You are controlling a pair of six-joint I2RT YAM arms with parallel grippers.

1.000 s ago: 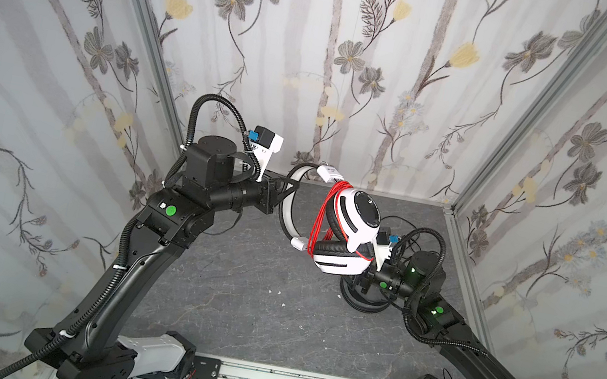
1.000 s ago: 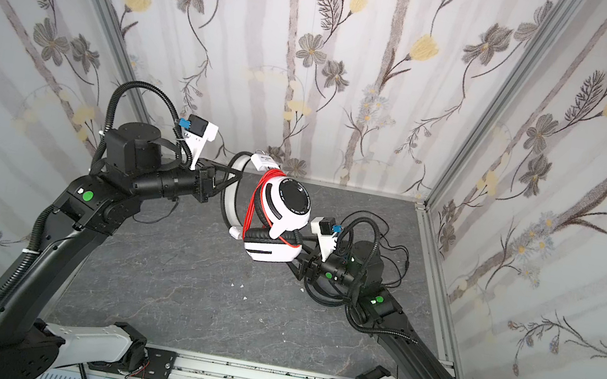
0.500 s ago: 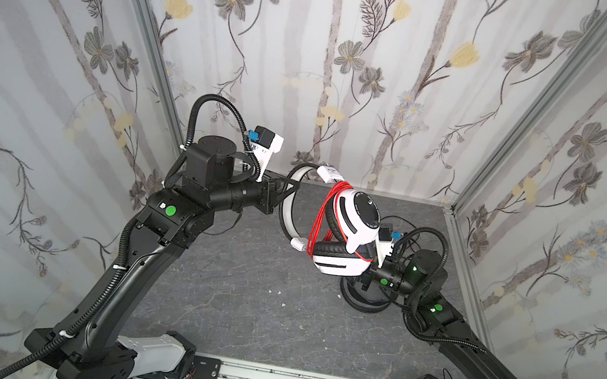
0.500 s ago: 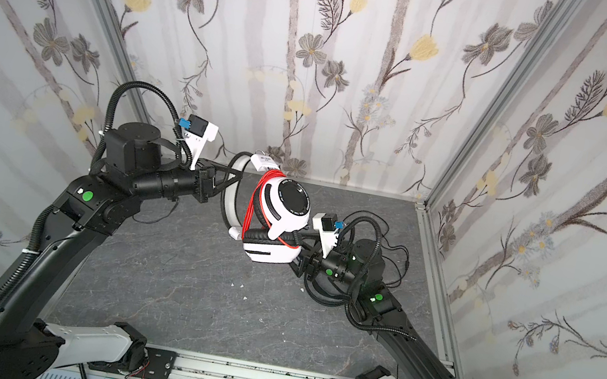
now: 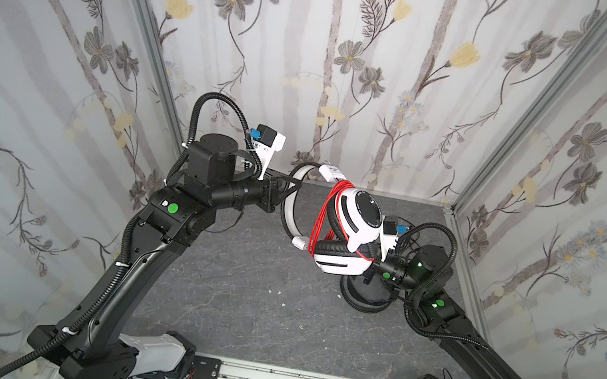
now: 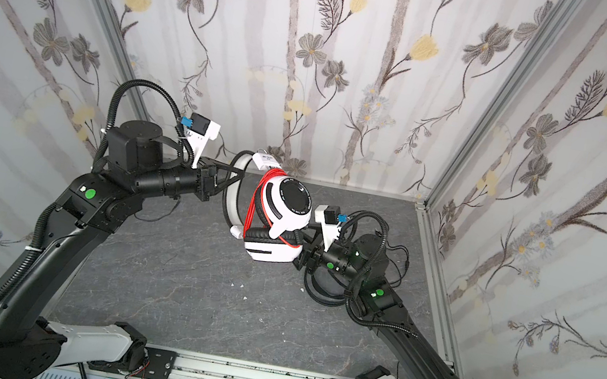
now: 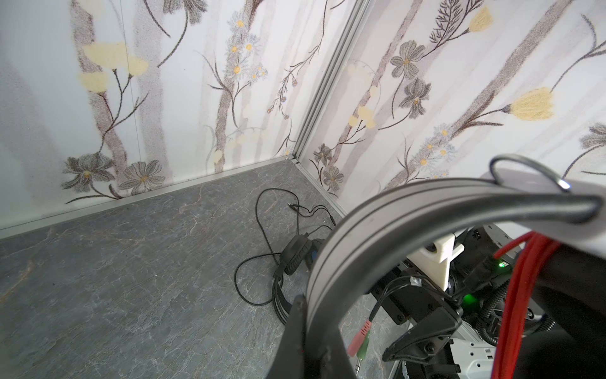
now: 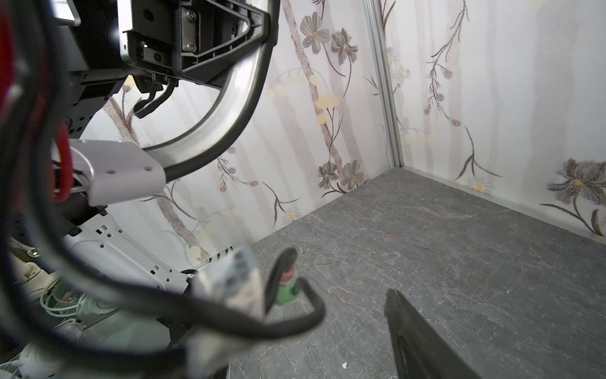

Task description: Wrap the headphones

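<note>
Left gripper (image 5: 290, 192) clamped on white headset (image 5: 361, 213) band; right gripper (image 5: 371, 269), beside its earcup, jaws apart. Advise tucking plugs (image 7: 359, 341) under red cord (image 5: 321, 219).

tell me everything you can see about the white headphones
The white headphones hang in the air above the grey floor, cups folded close together. Glossy white plastic shells, a black disc on the upper cup, black padded ear pads, a white headband with a dark inner strip. A thin red cord is looped several times around both cups; pink and green plugs dangle below. The left gripper is shut on the headband, carrying it.
</note>
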